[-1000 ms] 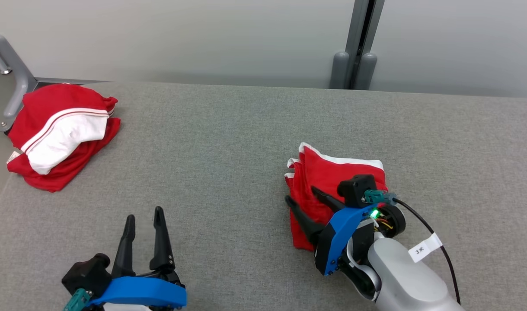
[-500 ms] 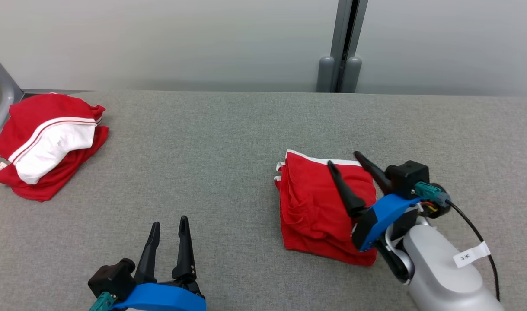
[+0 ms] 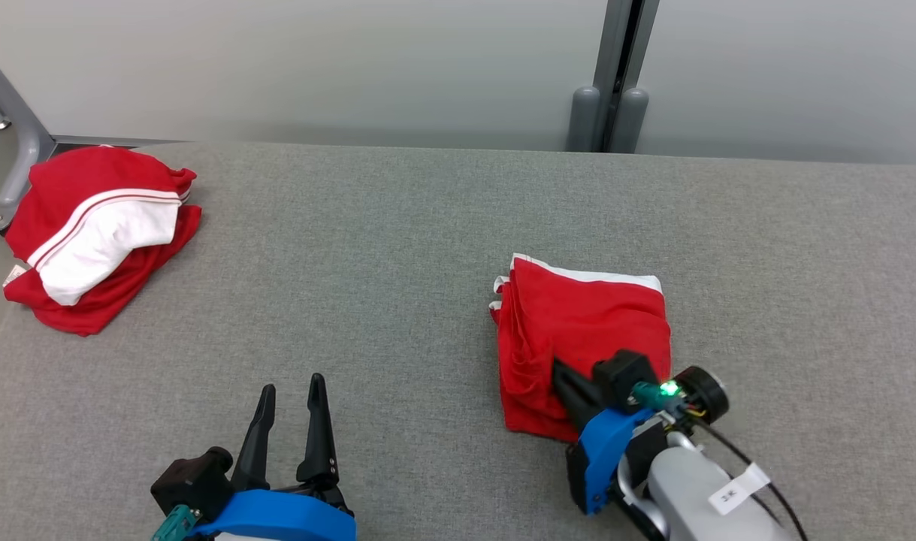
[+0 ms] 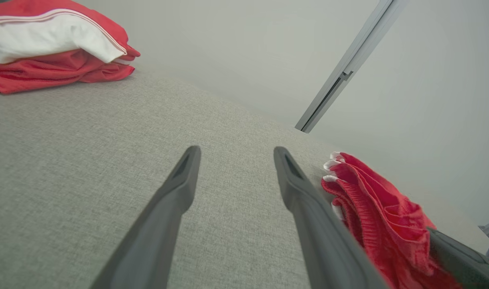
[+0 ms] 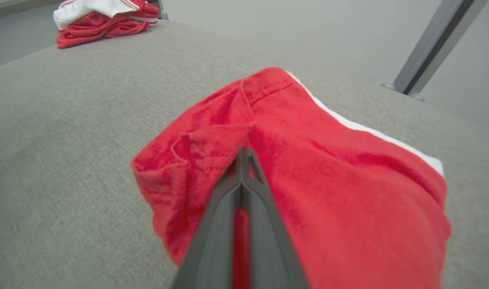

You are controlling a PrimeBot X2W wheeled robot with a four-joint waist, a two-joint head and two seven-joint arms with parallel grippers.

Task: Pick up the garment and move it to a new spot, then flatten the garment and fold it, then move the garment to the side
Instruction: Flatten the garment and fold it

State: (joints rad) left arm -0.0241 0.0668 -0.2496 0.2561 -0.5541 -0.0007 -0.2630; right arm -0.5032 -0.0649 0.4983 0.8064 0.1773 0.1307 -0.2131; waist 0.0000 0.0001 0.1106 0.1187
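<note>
The garment (image 3: 585, 330) is a folded red piece with a white edge, lying right of centre on the grey padded table (image 3: 397, 263). My right gripper (image 3: 561, 373) is left of its middle, shut on the fabric. In the right wrist view the two fingers meet at the right gripper (image 5: 243, 155), with red cloth of the garment (image 5: 340, 160) pinched between them and bunched around the tips. My left gripper (image 3: 291, 387) hovers open over bare table at the lower left, holding nothing. The left wrist view has the left gripper (image 4: 236, 151) spread wide and the garment (image 4: 380, 216) to its right.
A pile of red and white clothes (image 3: 97, 233) lies at the table's far left corner, next to a grey metal frame leg (image 3: 14, 128). A grey post (image 3: 612, 75) stands behind the table's far edge against the pale wall.
My right gripper, open above the garment before, has come down onto it, left of its middle, and shut on the cloth. The left gripper stays open. The camera has shifted slightly.
</note>
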